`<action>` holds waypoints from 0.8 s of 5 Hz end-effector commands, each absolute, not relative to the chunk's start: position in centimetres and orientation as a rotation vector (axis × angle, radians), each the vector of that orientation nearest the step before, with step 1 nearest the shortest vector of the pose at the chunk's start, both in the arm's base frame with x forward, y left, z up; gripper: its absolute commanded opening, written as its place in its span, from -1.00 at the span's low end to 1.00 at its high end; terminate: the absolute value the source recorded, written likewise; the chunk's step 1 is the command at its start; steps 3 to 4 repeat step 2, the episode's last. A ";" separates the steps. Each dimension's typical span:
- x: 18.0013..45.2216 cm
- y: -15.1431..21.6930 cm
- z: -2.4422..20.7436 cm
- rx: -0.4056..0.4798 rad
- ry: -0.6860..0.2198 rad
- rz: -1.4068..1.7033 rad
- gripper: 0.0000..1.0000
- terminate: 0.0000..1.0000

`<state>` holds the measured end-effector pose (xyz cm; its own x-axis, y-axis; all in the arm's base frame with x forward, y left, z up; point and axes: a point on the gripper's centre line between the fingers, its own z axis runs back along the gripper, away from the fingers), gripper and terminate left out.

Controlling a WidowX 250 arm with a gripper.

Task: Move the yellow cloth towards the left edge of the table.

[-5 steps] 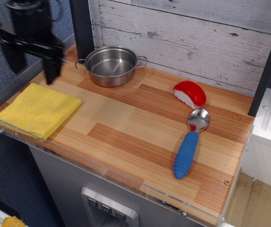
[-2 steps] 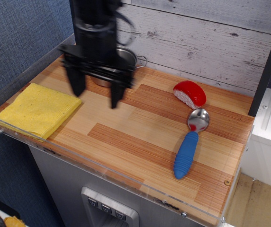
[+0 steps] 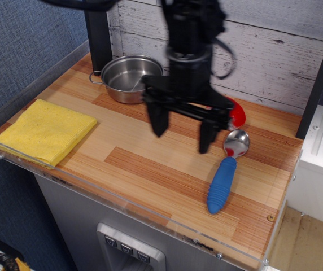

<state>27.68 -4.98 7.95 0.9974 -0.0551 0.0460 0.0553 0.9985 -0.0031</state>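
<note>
- The gripper [image 3: 183, 125] hangs over the middle of the table [image 3: 150, 164], its two dark fingers [image 3: 158, 116] spread wide apart with nothing between them.
- Its outline is blurred, so the fingertips' height over the wood cannot be told.
- The cloth [image 3: 44, 131] lies flat at the table's left edge, near the front left corner, just behind the clear rim [image 3: 122, 209].
- The cloth is well apart from the gripper and touches no other thing.
- A steel pot [image 3: 131, 78] stands near the back left corner, close to the plank wall [image 3: 274, 39], with a dark post [image 3: 98, 34] just beside it.
- A red thing [image 3: 236, 113] with a white side sits toward the back right, partly hidden behind the gripper's right finger.
- A spoon [image 3: 227, 172] with a blue handle lies toward the right edge, its metal bowl pointing to the back and just beside the red thing.
- The gripper's right finger hangs near the spoon's bowl.
</note>
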 end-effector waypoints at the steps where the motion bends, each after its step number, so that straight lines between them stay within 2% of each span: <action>1: 27.0 -10.2 8.8 -0.023 -0.052 -0.146 1.00 -1.00; 2: 27.0 -10.2 8.8 -0.023 -0.052 -0.146 1.00 1.00; 4: 27.0 -10.2 8.8 -0.023 -0.052 -0.146 1.00 1.00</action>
